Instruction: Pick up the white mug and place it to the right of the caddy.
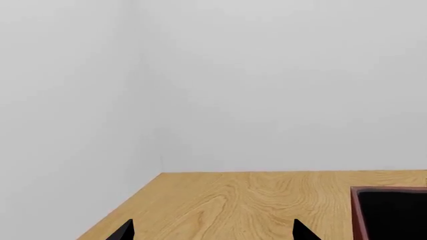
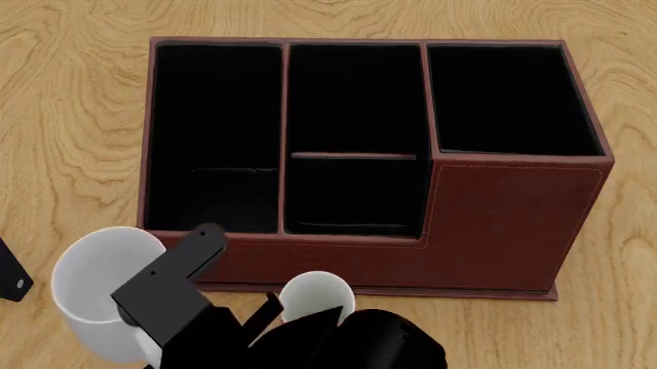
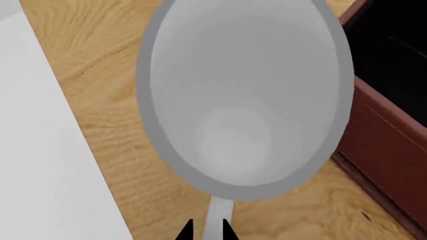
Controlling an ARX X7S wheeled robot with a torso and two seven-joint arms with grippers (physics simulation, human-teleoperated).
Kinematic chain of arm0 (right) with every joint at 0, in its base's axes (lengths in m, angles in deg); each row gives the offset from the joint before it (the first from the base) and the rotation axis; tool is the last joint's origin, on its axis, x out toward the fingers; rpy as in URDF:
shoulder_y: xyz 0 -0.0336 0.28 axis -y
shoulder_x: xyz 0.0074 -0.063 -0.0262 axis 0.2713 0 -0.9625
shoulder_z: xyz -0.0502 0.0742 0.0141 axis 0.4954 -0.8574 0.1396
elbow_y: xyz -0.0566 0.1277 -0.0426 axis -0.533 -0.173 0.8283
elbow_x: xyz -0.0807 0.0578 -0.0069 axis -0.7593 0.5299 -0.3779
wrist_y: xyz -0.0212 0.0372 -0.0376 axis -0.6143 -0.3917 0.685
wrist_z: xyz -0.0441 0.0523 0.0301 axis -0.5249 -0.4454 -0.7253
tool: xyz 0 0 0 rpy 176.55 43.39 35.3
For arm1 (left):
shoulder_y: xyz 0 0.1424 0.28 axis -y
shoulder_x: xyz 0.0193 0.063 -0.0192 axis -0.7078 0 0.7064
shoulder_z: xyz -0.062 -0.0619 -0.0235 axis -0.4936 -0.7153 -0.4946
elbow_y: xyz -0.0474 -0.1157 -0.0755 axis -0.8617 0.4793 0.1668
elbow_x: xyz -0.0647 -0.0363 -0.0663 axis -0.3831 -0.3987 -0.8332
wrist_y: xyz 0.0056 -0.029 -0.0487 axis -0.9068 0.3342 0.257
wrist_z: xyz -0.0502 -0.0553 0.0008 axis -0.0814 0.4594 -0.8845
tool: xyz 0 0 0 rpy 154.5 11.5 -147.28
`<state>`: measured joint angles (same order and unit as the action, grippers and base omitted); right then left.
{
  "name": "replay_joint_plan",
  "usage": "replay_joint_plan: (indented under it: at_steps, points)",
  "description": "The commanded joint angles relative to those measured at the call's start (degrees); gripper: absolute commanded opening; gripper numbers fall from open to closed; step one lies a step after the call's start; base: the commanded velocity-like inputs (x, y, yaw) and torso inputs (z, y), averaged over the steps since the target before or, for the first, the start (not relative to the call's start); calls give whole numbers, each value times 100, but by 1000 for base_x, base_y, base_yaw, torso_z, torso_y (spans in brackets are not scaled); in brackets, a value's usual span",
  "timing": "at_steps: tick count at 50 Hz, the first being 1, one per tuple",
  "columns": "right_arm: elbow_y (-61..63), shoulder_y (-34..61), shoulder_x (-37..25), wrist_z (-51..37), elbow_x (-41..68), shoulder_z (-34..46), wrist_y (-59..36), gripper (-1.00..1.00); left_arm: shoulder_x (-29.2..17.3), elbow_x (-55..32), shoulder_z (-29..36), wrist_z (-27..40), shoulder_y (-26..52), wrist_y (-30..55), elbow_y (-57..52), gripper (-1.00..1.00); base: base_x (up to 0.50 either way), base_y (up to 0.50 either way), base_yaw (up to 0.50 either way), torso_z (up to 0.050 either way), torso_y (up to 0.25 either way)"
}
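Transport comes next: the right gripper (image 3: pixel 207 232) pinches narrowly on the handle (image 3: pixel 215 217) of the white mug (image 2: pixel 98 288), which is off the caddy's (image 2: pixel 513 215) front-left corner. Raise it, pass the smaller mug (image 2: pixel 313 296) (close by), swing right, keep it upright

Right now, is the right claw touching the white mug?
Touching. The right wrist view shows the tips of the right claw pinching the handle of the white mug.

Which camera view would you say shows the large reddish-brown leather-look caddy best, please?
The head view: the whole caddy shows, all black-lined compartments open. The left wrist view catches only a corner; the right wrist view only a wall strip.
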<state>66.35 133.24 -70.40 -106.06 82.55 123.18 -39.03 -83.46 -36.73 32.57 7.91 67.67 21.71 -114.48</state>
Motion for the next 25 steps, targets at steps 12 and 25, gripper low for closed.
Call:
replay_joint_plan:
  at_steps: [12,25]
  points:
    - [468,545,-85,-702,718,-507,-596,-100,-51,-45,-99,17,-109,-99,-5,100,0,0,0,0,0]
    - [641,992,-157,-1363,1405,-938,-926,-100,-112,-229,-260,98,-125,-40,-119,100,0,0,0,0,0]
